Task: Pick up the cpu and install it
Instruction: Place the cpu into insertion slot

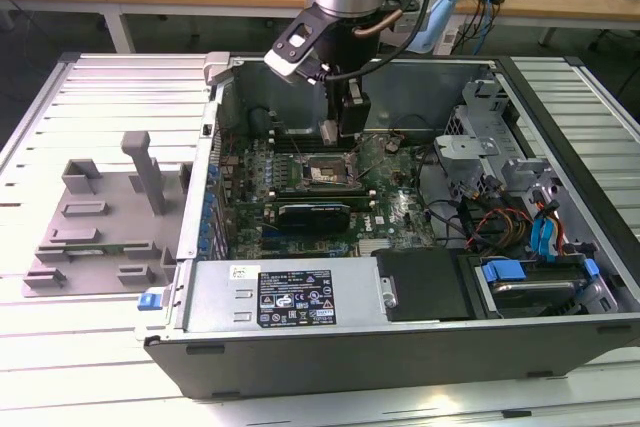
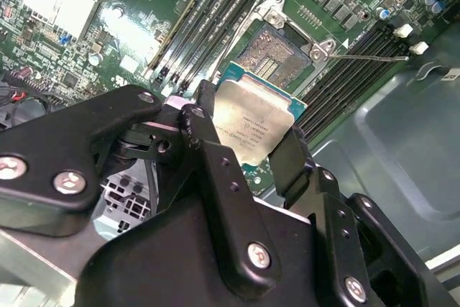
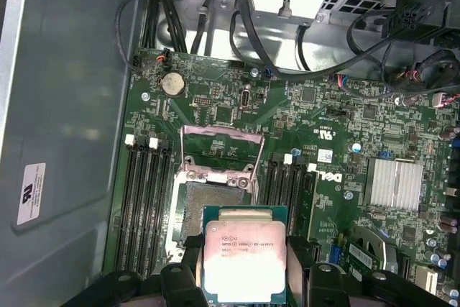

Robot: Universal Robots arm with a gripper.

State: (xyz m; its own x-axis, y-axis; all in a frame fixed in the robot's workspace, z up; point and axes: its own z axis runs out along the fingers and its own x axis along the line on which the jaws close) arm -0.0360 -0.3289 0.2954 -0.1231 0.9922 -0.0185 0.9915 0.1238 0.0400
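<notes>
Gripper [image 2: 248,127] clamped on cpu [image 3: 244,260] by two opposite edges, metal top up, chip level to match socket [image 3: 208,210] just below; socket sits mid-motherboard [image 3: 323,113] between memory slots, cover [image 3: 219,150] hinged up, likely ready to receive chip

The cpu [image 3: 245,258] [image 2: 251,129], clamped in the gripper [image 3: 245,282], carries several lines of dark print on its lid in both wrist views; too fine to read. The motherboard [image 3: 215,113], just beyond the gripper, bears a white silkscreen logo, marks and a small white sticker [image 3: 324,154]. The case wall [image 3: 65,106], off to one side of the gripper, has a white label [image 3: 29,193] with illegible dark print. In the exterior view, the power supply [image 1: 230,292], well apart from the gripper, carries a black-and-white label [image 1: 296,297]; illegible.
</notes>
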